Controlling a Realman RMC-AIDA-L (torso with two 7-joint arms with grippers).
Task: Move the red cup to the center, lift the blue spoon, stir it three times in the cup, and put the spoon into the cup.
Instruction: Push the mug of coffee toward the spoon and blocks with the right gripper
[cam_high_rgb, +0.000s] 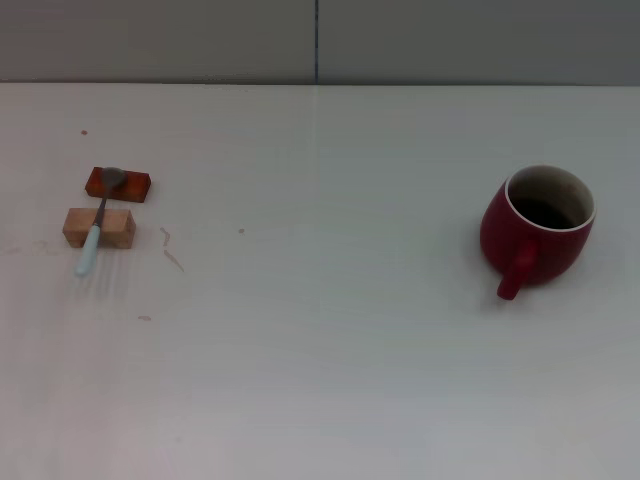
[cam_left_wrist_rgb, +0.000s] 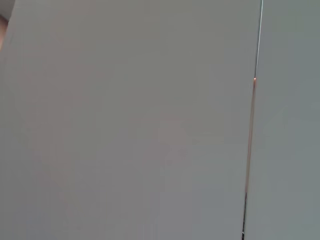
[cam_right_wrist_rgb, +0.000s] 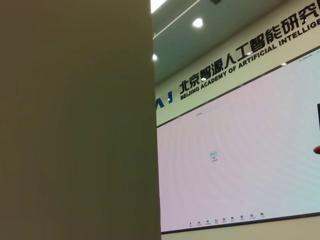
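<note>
1. Red cup (cam_high_rgb: 537, 228) stands upright on the white worktop (cam_high_rgb: 320, 350), well over on the robot's right side, handle pointing toward the robot. Dark inside, looks empty as far as can be seen. Not at the center yet.
2. Blue spoon (cam_high_rgb: 97, 222) is well apart from the cup, on the robot's left side. Its grey bowl rests on a small red-brown block (cam_high_rgb: 118, 184), its neck crosses a pale wooden block (cam_high_rgb: 99, 227), and the light-blue handle tip sticks out in the air above the worktop.
3. Center of the worktop (cam_high_rgb: 320, 250) has nothing on it; only a few small marks nearby.
4. Neither gripper shows in the head view. Left wrist view shows only a plain grey panel (cam_left_wrist_rgb: 125, 120) with a thin seam; right wrist view shows a pillar and a wall beyond. Released or clenched: not visible for either, so both arms look parked away from the worktop.
5. Progress, judged from the layout: nothing done. Left to do: cup to center, pick up spoon, three stirs, drop spoon in cup.
6. Readable writing, right wrist view only: wall sign (cam_right_wrist_rgb: 240, 52) with Chinese characters "北京智源人工智能研究" and below them "BEIJING ACADEMY OF ARTIFICIAL INTELLIGE", cut off at the edge. Big pale screen (cam_right_wrist_rgb: 235, 165) below it; its small icons are too tiny to read. No labels on cup or spoon.
</note>
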